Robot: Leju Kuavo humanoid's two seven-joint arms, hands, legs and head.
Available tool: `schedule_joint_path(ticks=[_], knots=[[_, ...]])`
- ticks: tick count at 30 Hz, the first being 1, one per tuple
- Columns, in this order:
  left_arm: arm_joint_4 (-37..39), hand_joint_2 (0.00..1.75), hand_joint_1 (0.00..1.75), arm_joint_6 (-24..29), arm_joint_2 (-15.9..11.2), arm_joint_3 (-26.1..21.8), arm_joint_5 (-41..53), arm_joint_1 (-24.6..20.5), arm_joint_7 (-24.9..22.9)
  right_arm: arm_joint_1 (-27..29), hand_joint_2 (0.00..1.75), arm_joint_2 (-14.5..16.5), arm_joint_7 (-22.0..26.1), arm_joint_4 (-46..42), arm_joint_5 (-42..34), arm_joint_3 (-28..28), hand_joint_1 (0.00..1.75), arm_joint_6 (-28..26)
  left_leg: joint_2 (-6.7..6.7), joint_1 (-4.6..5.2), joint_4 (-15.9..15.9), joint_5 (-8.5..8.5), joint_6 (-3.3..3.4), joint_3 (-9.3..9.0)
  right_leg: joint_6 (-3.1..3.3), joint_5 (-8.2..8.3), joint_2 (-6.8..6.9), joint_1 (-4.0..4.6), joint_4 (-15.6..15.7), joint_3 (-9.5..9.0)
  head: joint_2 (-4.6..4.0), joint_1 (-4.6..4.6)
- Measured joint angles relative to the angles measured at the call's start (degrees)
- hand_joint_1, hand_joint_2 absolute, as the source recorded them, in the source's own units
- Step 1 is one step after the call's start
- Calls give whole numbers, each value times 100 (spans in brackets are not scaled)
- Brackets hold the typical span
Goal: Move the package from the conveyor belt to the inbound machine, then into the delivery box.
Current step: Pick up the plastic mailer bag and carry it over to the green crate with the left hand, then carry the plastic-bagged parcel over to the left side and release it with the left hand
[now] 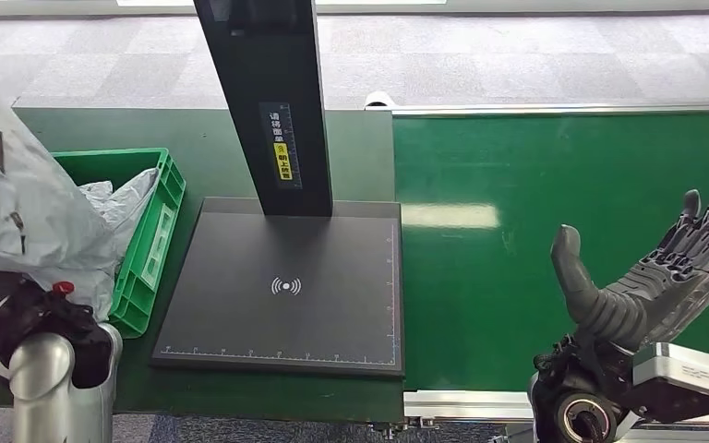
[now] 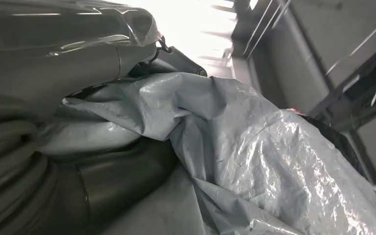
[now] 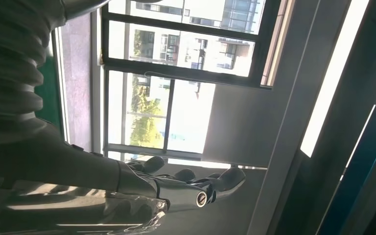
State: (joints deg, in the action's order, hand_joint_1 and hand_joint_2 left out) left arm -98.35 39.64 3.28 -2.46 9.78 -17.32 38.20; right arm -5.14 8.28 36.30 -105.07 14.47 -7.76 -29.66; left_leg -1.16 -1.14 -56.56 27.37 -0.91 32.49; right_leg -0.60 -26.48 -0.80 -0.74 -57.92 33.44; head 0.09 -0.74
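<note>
Grey package (image 1: 18,198) at 9 o'clock, gripped by your left hand (image 2: 54,122), raised beside the green box (image 1: 152,221). Right hand (image 1: 665,277) spread, empty, over the belt (image 1: 554,185) at 3 o'clock. Risk: slick film slips, or snags the box rim, if you release off-centre.

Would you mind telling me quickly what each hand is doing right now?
Left hand: holding the grey plastic package, raised near the green crate.
Right hand: open, fingers spread, holding nothing, above the conveyor belt.
</note>
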Motion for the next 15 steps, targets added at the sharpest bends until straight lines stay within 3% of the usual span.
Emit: schedule_joint_path(ticks=[4,7,8,10,12,15], knots=[[1730,175,175,-474,-546,-462,885,-1511,-1236,-5,175,-26,4,69,-43,-37,0,38,-6,-3,0,-15,-6,-1,9,9,4,4,-6,-2,0,0],[3080,175,175,-866,-801,-578,1448,-2363,-1584,-10,175,-43,-20,99,-31,-39,0,100,19,-1,-1,-19,-8,-1,14,22,-14,2,-9,10,0,1],[3555,175,175,-1213,-869,-532,1836,-2623,-1930,-19,175,-49,-56,112,-15,-39,0,168,21,0,-2,-19,-8,1,12,23,-16,1,-8,13,0,2],[4642,175,175,-2112,-1044,-316,2878,-3138,-3099,-57,175,-57,-164,158,26,-41,0,364,16,2,-2,-19,-7,6,10,24,-13,-2,-8,12,0,2],[5590,175,175,-2579,-1179,-115,3593,-3451,-4123,-85,175,-57,-256,228,48,-41,0,519,37,4,-2,-19,-7,9,9,29,-33,-4,-9,19,0,2],[6540,175,175,-2594,-1249,73,4019,-3640,-4754,-87,175,-51,-305,313,136,-36,0,585,69,4,-2,-17,-8,17,7,37,-70,-4,-10,43,0,1]])
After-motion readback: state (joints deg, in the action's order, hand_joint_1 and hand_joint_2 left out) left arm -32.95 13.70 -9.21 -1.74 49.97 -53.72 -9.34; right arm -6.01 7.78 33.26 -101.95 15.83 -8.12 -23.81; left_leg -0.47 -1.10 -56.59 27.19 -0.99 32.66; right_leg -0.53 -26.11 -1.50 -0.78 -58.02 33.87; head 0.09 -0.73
